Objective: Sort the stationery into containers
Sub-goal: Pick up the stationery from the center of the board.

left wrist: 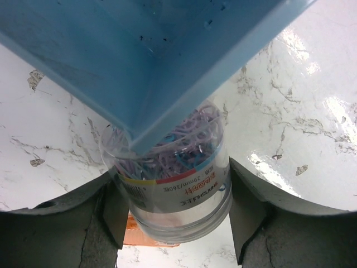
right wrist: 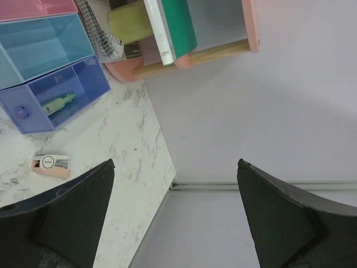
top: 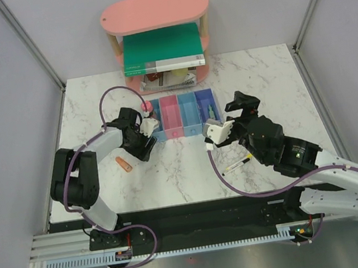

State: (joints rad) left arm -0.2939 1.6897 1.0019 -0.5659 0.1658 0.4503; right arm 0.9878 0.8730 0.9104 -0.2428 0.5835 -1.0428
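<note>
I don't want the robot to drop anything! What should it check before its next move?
1. Left pincer around the clear round plastic tub of paper clips: ok, pads look pressed against both sides.
2. Grip tight enough to lift: cannot tell.
3. Room between the tub and the blue plastic bin: cannot tell, the bin's corner hides part of the tub.
4. Right pincer open and empty: ok.

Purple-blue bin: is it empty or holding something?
Holding something: one green piece lies on the floor of the purple-blue bin.
</note>
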